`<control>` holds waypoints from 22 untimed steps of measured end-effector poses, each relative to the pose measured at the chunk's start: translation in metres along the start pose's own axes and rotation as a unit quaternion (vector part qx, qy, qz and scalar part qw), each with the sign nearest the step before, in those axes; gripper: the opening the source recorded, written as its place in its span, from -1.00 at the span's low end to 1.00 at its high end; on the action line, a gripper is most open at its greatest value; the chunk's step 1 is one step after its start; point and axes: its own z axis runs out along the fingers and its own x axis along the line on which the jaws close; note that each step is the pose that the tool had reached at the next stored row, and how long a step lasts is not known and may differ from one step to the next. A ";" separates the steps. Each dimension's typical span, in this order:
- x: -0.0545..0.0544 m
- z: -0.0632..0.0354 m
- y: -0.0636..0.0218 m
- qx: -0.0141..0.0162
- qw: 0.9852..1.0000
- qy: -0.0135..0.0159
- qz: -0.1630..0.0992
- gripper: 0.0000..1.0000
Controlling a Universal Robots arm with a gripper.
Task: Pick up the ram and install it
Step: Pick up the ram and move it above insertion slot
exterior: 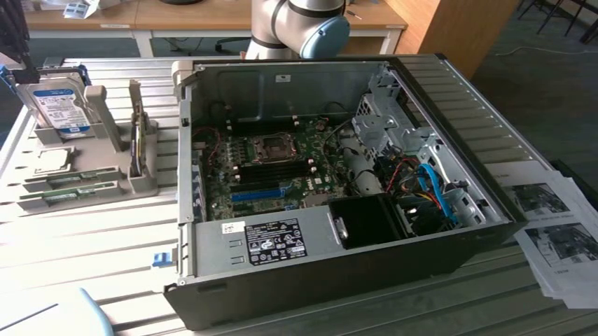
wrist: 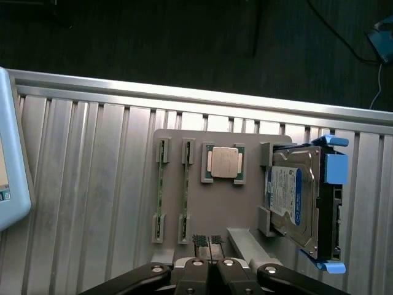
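The gripper (wrist: 207,241) is clenched, its pads pressed together with nothing between them. Its tips hang over the near edge of the grey holder (wrist: 245,203); how high above it I cannot tell. Closest to the tips is one ram (wrist: 185,187), standing on edge in its clips, and a second ram (wrist: 161,190) stands parallel just beside it. Both are seated and untouched. On the far side of the first stick from the second lies the cpu (wrist: 223,163) in its square recess, and beyond that the drive (wrist: 295,200) stands in its bracket. The holder rests on the slatted table (wrist: 92,203).

In the exterior view the holder sits at that view's left, near the open case (exterior: 309,241), whose motherboard (exterior: 271,175) lies face up inside.

By my reading the work is at the approach: nothing is picked yet. A pick calls for the jaws to part, line up across the thin edge of a stick midway between its clips, and come down square so the neighbouring stick is not knocked.
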 end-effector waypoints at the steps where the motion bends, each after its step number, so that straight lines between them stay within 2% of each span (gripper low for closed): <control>1: 0.000 0.0000 0.0000 0.000 1.000 0.000 0.000 -0.81; 8: 0.000 0.0011 -0.0001 0.000 1.000 0.001 0.000 -0.81; 10: 0.000 0.0084 -0.0004 0.000 1.000 0.001 -0.001 -0.81; 12: 0.000 0.0111 -0.0005 0.000 1.000 0.001 -0.001 -0.81; 22: 0.000 0.0116 -0.0005 0.000 1.000 0.001 -0.001 -0.81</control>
